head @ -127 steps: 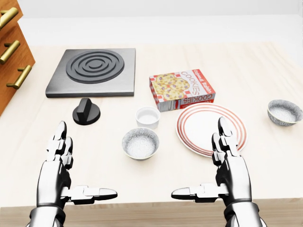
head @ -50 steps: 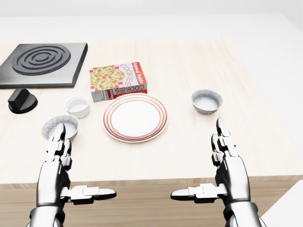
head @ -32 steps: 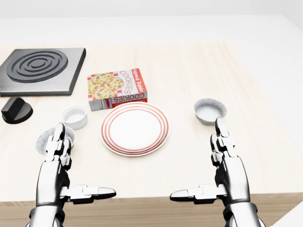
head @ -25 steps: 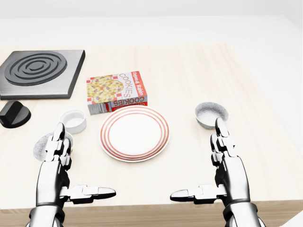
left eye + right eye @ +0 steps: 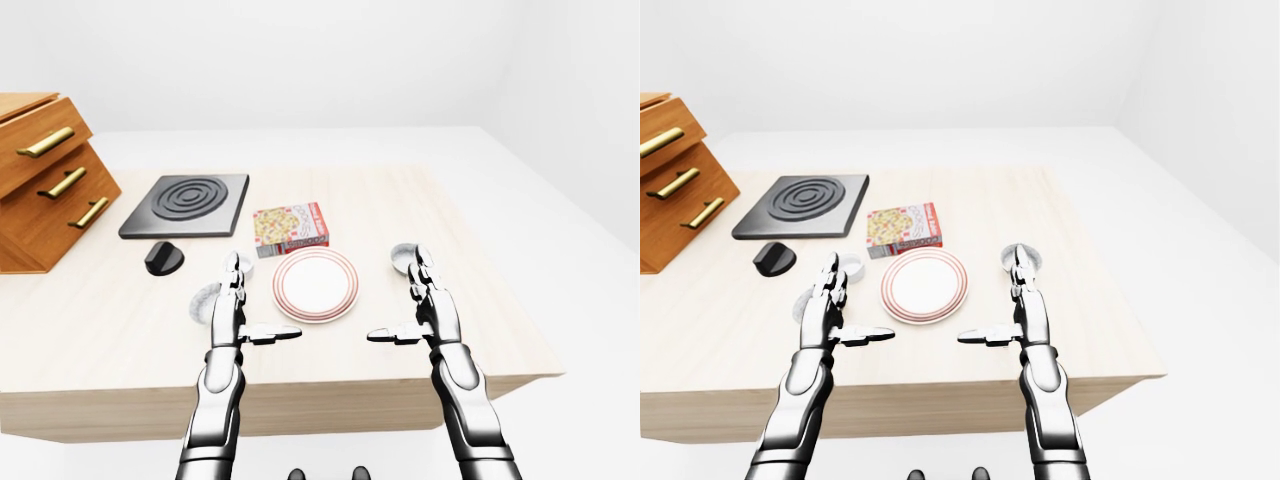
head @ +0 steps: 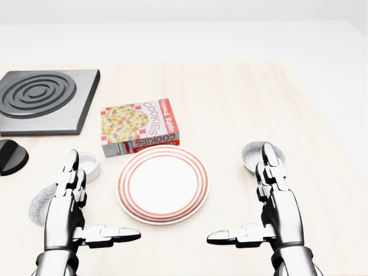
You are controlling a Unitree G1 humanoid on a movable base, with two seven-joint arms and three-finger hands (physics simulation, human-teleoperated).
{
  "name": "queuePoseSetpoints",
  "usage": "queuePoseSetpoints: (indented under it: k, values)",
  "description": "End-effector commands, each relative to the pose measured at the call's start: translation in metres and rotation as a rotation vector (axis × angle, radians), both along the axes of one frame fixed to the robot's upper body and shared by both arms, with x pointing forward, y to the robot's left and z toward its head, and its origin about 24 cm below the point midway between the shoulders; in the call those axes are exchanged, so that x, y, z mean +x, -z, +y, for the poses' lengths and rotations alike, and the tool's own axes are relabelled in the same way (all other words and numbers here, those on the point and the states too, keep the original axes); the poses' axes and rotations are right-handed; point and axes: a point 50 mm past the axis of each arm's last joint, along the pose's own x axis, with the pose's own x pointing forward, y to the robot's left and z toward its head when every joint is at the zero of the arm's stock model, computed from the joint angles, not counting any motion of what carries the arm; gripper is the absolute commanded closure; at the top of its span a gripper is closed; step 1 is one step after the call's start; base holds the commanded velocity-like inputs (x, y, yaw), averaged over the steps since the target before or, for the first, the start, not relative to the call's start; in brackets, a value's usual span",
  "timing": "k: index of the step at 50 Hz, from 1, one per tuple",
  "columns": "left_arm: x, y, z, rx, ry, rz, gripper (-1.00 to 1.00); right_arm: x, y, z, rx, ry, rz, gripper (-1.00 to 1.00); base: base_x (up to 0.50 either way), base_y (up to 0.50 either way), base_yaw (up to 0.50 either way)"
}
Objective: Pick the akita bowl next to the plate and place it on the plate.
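Clutter on my feed, all placed from the cookie box (image 6: pixel 140 127).
It lies flat on the pale wooden table (image 6: pixel 230 92). In my head view I see a ringed black hotplate (image 6: pixel 40 101) up-left of the box, a black knob (image 6: pixel 10 156) well left and lower, and a white ramekin (image 6: pixel 92 164) near its lower-left corner. In the left-eye view, a brass-handled drawer cabinet (image 5: pixel 45 185) stands far left.

Light wood table (image 6: pixel 230 98), bearing: wooden drawer cabinet (image 5: pixel 45 180), far left; black ringed hob (image 6: pixel 40 100); black knob (image 6: pixel 10 156); cookie box (image 6: pixel 139 126); red-ringed plate (image 6: pixel 163 184) just below it; white ramekin (image 6: pixel 91 164); right speckled bowl (image 6: pixel 251 154); left speckled bowl (image 6: pixel 39 206).
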Motion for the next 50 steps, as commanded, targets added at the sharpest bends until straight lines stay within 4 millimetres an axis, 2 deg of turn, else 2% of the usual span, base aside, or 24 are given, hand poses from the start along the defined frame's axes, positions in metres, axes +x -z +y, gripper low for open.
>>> queuePoseSetpoints:
  k: [1,20,31,37,50]
  values:
    - [0.0003,0.0004,-0.0002,0.000,0.000,0.002,-1.00,0.0004,0.0004,-0.0002,0.002,0.001,0.000,-1.00,0.20,0.00,0.00]
    - [0.0003,-0.0013,-0.0002,0.002,-0.002,-0.006,-1.00,0.0004,0.0008,0.0002,0.001,-0.001,0.001,-1.00,0.20,0.00,0.00]
    - [0.0015,0.0043,0.0003,0.000,-0.003,0.020,-1.00,0.0003,0.0010,0.0001,0.001,-0.002,0.000,-1.00,0.20,0.00,0.00]
    - [0.0001,-0.0026,-0.0001,0.002,-0.002,-0.011,-1.00,0.0002,0.0013,0.0000,0.001,-0.003,0.000,-1.00,0.20,0.00,0.00]
    - [0.0021,-0.0020,0.0011,-0.002,-0.007,-0.008,-1.00,0.0006,0.0012,0.0008,-0.002,0.000,-0.003,-1.00,0.10,0.00,0.00]
